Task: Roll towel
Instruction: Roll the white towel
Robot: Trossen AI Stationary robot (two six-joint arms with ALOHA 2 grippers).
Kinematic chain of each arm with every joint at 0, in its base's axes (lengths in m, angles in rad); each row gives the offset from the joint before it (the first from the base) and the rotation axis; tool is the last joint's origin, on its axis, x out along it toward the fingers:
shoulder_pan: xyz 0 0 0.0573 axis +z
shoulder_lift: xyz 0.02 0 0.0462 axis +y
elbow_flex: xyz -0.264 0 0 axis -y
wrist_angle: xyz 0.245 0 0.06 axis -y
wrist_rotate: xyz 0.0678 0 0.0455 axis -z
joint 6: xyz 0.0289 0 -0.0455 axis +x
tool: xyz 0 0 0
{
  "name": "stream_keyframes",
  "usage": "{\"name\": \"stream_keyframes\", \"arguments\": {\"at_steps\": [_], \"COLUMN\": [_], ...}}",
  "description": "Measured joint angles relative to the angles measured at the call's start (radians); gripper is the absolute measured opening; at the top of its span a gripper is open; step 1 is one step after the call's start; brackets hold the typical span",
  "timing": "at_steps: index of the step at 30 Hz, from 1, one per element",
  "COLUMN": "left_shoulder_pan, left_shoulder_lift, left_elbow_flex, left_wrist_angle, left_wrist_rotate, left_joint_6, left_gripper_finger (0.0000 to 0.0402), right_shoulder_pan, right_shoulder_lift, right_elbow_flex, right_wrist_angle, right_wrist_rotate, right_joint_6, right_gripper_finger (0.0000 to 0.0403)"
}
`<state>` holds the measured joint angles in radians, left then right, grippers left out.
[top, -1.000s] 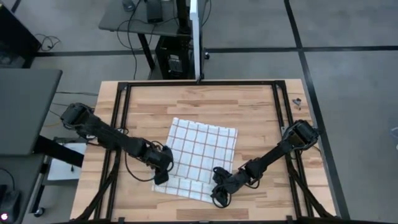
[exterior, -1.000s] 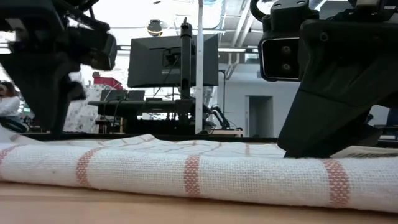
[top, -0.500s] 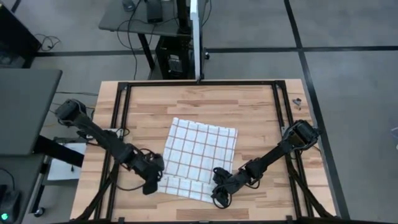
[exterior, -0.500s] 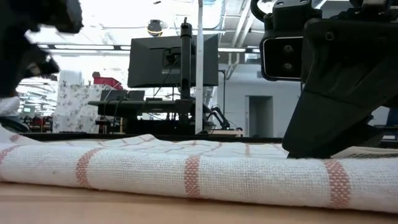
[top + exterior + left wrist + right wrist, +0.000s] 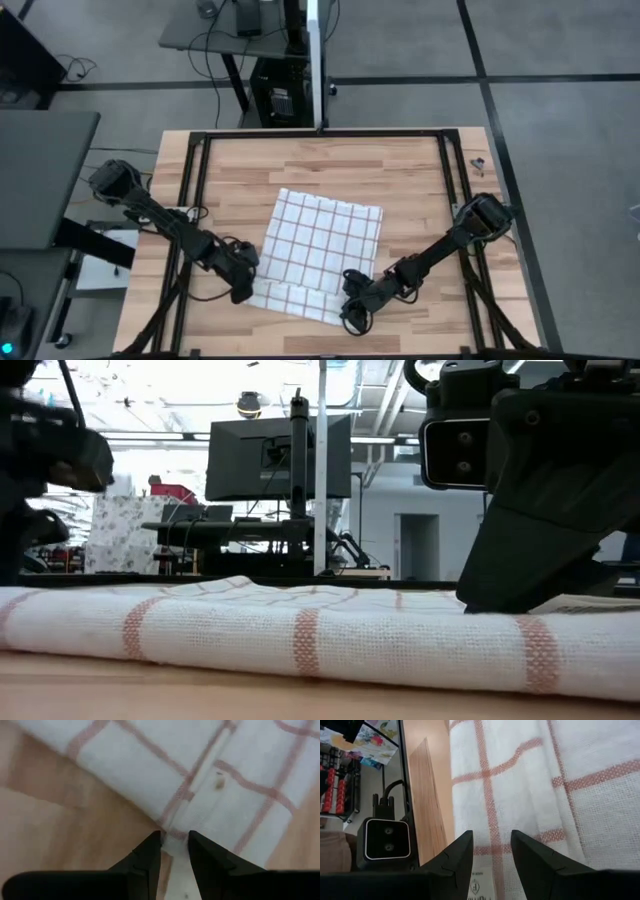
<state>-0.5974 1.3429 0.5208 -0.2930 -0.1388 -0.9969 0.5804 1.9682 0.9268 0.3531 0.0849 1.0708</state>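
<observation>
Towel (image 5: 318, 252), near edge folded over to start roll. Left gripper (image 5: 175, 840) at near-left corner, fingers narrowly parted astride edge. Right gripper (image 5: 352, 308) at near-right corner, fingers parted, cloth between; grip unclear.

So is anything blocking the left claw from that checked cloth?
Nothing visible. The left claw sits right at the folded near-left corner of the white thin cloth towel with red-brown grid lines, only bare wooden table beside it.
</observation>
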Motion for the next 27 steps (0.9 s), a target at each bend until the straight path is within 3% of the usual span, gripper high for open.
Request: {"name": "stream_keyframes", "arguments": {"at_steps": [6,13,21,27], "left_shoulder_pan": [0.040,0.050,0.052,0.127], "left_shoulder_lift": [-0.017,-0.107,-0.154,-0.083], "left_elbow_flex": [0.016,0.164,0.213,0.213], "left_wrist_angle": [-0.041,-0.223,-0.267,-0.211], "left_wrist_rotate": [-0.043,-0.130,-0.136,-0.135], "left_joint_6": [0.024,0.160,0.231,0.333], "left_gripper_finger": [0.0082,0.0082,0.0082,0.0082], "right_shoulder_pan": [0.001,0.002,0.024,-0.026], "right_shoulder_lift": [0.000,-0.020,-0.101,-0.236], "right_elbow_flex": [0.000,-0.003,-0.004,-0.002], "right_wrist_angle": [0.000,-0.022,-0.065,-0.304], "right_wrist_rotate": [0.000,-0.005,-0.006,0.037], "right_joint_6": [-0.001,-0.022,-0.028,-0.024], "right_gripper_finger": [0.0127,0.0127,0.0127,0.0127]}}
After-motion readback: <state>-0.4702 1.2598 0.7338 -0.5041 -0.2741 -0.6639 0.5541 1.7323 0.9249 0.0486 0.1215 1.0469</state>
